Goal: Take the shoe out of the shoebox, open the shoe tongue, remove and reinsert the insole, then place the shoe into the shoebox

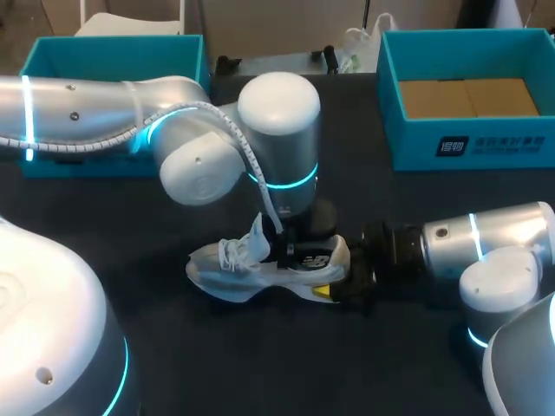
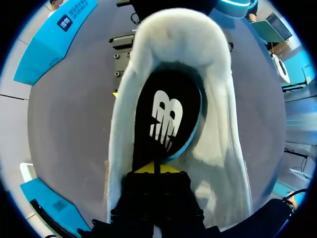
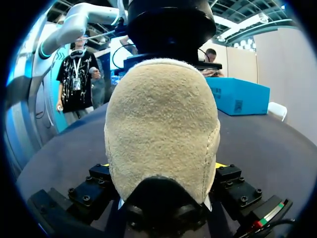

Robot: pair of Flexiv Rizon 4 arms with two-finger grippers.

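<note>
Sitting between right jaws: shoe (image 3: 161, 129) heel

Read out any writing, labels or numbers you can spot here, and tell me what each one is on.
On the shoebox, front wall: a dark label patch and dark characters, too small and blurred to read.
On the insole: a white logo mark, a sign rather than legible words.
On the shoe, side panel: a small mark, too small to read.
Numbers: none legible anywhere.
</note>
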